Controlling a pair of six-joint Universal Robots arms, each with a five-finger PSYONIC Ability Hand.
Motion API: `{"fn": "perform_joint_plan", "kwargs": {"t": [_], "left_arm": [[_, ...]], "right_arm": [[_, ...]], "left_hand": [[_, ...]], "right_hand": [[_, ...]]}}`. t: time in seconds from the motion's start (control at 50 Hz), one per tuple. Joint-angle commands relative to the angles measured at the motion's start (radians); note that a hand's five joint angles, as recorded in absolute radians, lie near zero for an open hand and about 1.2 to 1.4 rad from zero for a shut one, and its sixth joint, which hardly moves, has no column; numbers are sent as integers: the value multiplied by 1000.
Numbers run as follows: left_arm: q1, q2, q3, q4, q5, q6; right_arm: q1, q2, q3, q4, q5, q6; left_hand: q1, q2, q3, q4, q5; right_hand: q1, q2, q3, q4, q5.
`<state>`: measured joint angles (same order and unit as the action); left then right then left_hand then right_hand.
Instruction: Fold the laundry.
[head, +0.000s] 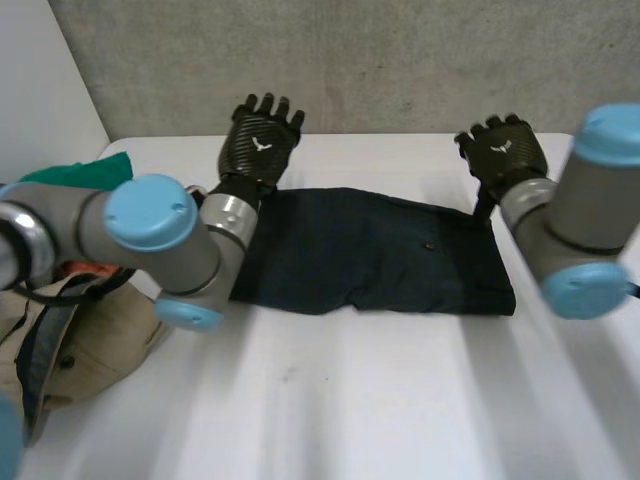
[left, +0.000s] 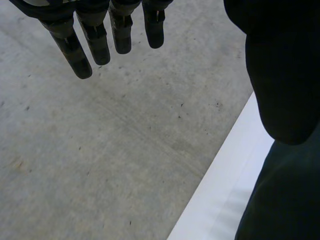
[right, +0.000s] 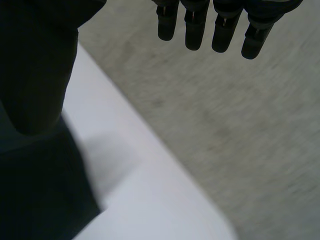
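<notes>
Dark garment (head: 375, 250) is lying folded on the bench (head: 350, 400). Left hand (head: 262, 135) and right hand (head: 503, 150) are hovering at its far corners, straight-fingered and gripping nothing, each showing a white emblem (head: 261, 144)

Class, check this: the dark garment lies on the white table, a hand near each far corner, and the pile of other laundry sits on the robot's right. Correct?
One error: the head view shows the pile of other laundry on the robot's left. The dark garment does lie on the white table, with the left hand and right hand near its far corners.
</notes>
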<state>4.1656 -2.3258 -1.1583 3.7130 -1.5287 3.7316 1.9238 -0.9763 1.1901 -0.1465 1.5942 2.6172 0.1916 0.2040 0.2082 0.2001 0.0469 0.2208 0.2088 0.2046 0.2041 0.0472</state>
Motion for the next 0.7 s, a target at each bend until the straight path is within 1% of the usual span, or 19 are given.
{"fn": "perform_joint_plan", "kwargs": {"t": [0.02,0.1,0.16,0.24,0.3,0.34,0.36,0.38,0.4,0.44,0.46,0.48,0.5,0.52,0.58,0.6,0.62,0.64,0.7], "left_arm": [[27,213,-221,-111,-18,-119],[42,296,-290,-234,18,-206],[59,333,-319,-318,54,-268],[71,356,-345,-381,94,-323],[73,359,-356,-381,107,-338],[73,361,-366,-367,105,-340],[73,362,-368,-363,102,-340],[71,364,-374,-357,98,-340],[70,367,-377,-354,96,-340],[65,378,-386,-349,87,-340],[64,382,-388,-349,84,-340],[64,387,-391,-349,82,-340],[64,391,-394,-349,81,-340],[62,404,-400,-349,78,-340],[64,421,-409,-349,76,-340],[65,431,-416,-349,76,-340],[65,437,-419,-349,78,-341],[67,448,-428,-349,78,-343],[70,462,-442,-347,78,-345]], "right_arm": [[-94,-150,134,361,-146,149],[-134,-159,236,358,-215,155],[-149,-141,302,277,-253,161],[-154,-87,335,153,-252,190],[-150,-44,333,93,-241,205],[-149,-4,324,56,-218,210],[-150,5,319,48,-208,207],[-152,11,316,45,-194,207],[-158,17,309,44,-157,202],[-167,4,318,51,-111,201],[-179,-28,341,45,-67,193],[-184,-51,351,39,-53,182],[-192,-76,364,33,-46,166],[-212,-122,387,24,-48,102],[-253,-163,419,21,-51,-17],[-265,-183,430,15,-45,-102],[-264,-189,433,15,-43,-146],[-258,-199,431,12,-39,-233],[-230,-205,425,-10,-28,-336]], "left_hand": [[-17,-29,-34,-26,-47],[-17,-29,-34,-26,-47],[-17,-29,-34,-26,-47],[-17,-29,-34,-26,-47],[-17,-29,-34,-26,-47],[-17,-29,-34,-26,-47],[-17,-29,-34,-26,-47],[-17,-29,-34,-26,-47],[-17,-29,-34,-26,-47],[-17,-29,-34,-26,-47],[-17,-29,-34,-26,-47],[-17,-29,-34,-26,-47],[-17,-29,-34,-26,-47],[-17,-29,-34,-26,-47],[-17,-29,-34,-26,-47],[-17,-29,-34,-26,-47],[-17,-29,-34,-26,-47],[-17,-29,-34,-26,-47],[-17,-29,-34,-26,-47]], "right_hand": [[4,16,20,20,3],[51,63,67,67,50],[80,92,96,97,79],[153,165,169,170,152],[232,244,249,249,231],[504,516,520,521,503],[732,744,749,749,731],[1046,1058,1062,1062,1045],[1174,1186,1190,1191,1173],[1175,1187,1192,1192,1175],[1175,1187,1192,1192,1175],[1175,1187,1192,1192,1175],[1175,1187,1192,1192,1175],[1175,1187,1192,1192,1175],[1175,1187,1192,1192,1175],[1175,1187,1192,1192,1175],[1175,1187,1192,1192,1175],[1175,1187,1192,1192,1175],[1175,1187,1192,1192,1175]]}}
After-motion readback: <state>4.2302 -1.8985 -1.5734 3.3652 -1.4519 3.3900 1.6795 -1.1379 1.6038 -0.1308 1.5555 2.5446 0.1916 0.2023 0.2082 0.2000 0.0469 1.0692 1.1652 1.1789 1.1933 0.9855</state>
